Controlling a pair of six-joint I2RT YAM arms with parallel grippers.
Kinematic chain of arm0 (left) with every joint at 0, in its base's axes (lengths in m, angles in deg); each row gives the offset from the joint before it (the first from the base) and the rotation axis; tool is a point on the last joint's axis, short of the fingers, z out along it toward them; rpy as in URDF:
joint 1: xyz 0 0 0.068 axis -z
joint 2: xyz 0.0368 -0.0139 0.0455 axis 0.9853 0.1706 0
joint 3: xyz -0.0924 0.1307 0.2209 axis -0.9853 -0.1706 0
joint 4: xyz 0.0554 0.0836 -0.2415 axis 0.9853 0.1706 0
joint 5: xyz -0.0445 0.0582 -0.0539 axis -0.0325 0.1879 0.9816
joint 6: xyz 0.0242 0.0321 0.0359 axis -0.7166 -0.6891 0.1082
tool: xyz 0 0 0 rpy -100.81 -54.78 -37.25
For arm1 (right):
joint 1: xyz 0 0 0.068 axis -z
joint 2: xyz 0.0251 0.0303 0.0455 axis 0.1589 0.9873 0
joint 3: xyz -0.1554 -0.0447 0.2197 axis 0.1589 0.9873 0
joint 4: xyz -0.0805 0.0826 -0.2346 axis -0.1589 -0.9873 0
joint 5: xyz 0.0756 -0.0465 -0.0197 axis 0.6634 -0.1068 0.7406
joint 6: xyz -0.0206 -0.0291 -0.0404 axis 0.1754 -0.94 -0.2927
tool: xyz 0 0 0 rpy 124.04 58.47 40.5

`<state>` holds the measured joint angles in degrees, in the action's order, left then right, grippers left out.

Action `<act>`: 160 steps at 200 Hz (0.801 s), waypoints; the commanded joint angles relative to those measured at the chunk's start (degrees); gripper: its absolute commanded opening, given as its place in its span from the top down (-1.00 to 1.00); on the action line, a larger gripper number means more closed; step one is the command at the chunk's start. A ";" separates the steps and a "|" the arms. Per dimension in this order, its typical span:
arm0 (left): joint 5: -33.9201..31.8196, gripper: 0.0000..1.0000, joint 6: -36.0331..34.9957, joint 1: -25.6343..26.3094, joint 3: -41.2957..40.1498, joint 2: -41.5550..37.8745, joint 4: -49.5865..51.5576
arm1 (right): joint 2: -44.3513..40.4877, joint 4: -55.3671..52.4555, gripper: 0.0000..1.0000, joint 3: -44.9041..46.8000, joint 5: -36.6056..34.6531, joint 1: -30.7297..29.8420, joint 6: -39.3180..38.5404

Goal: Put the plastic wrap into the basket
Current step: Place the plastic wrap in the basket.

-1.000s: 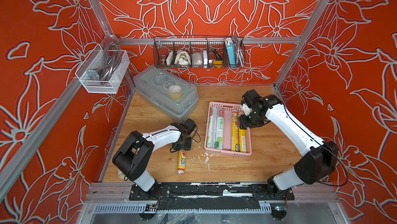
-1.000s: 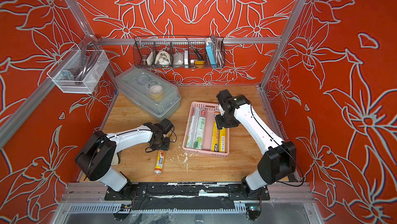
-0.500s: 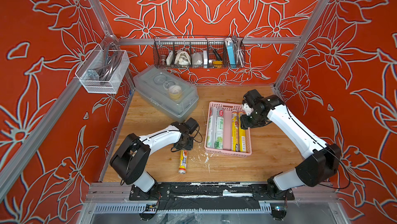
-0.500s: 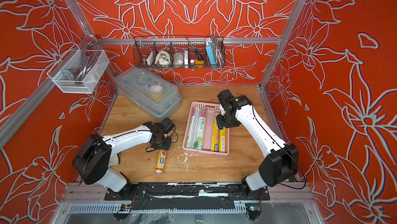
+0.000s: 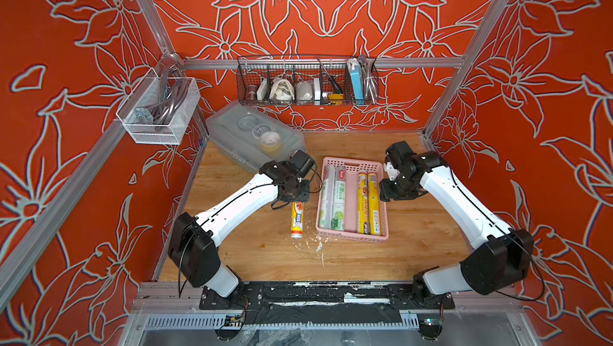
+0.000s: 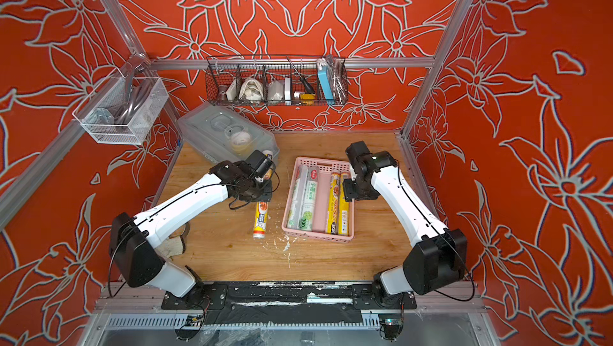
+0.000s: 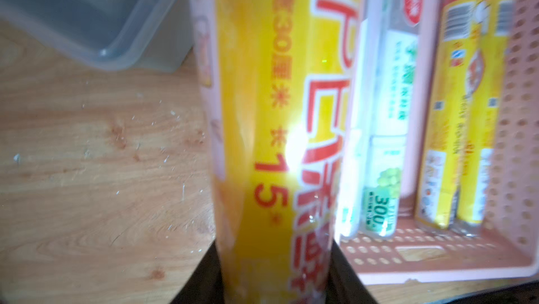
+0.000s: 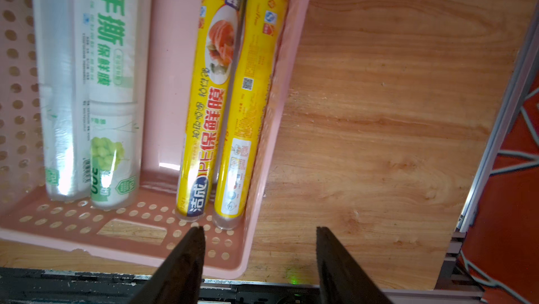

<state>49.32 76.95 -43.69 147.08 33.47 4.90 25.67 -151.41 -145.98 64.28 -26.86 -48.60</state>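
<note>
White arms (image 5: 457, 201), black joints (image 5: 494, 264), black right claw (image 8: 259, 231).

The pink basket (image 5: 351, 237) holds two white-and-green rolls (image 5: 333, 201) and two yellow rolls (image 5: 368, 205) side by side. A fifth roll (image 5: 297, 220) hangs above the tabletop (image 5: 265, 254) just beside it, held in the left claw (image 5: 298, 200). The right claw (image 5: 386, 191) hangs at the opposite rim.

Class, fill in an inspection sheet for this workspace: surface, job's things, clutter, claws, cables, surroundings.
Surface: wooden table, white flecks on it.
Job's things: four rolls lie in the pink basket; a fifth roll is outside, beside it.
Clutter: clear lidded box at the back.
Claws: left claw shut on the fifth roll; right claw open, empty, by the basket's rim.
Cables: black loop at the left wrist.
Surroundings: red floral walls; wire basket and mesh basket hanging.
</note>
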 commanded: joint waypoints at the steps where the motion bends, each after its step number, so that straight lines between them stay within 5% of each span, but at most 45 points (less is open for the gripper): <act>1: -0.33 0.36 1.41 2.00 8.06 5.52 3.21 | -1.74 1.28 -0.22 1.66 0.56 2.52 1.40; 85: 5.03 0.39 2.98 7.98 34.74 28.60 4.05 | -2.98 2.77 -0.21 3.80 1.35 4.88 1.40; 160: 7.26 0.39 4.35 8.33 41.79 39.36 3.21 | -3.32 2.86 -0.21 4.28 0.58 5.05 1.15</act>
<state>55.68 80.58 -35.47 187.03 71.54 7.94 23.37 -148.54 -142.68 65.28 -22.25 -47.62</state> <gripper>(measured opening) 0.417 0.604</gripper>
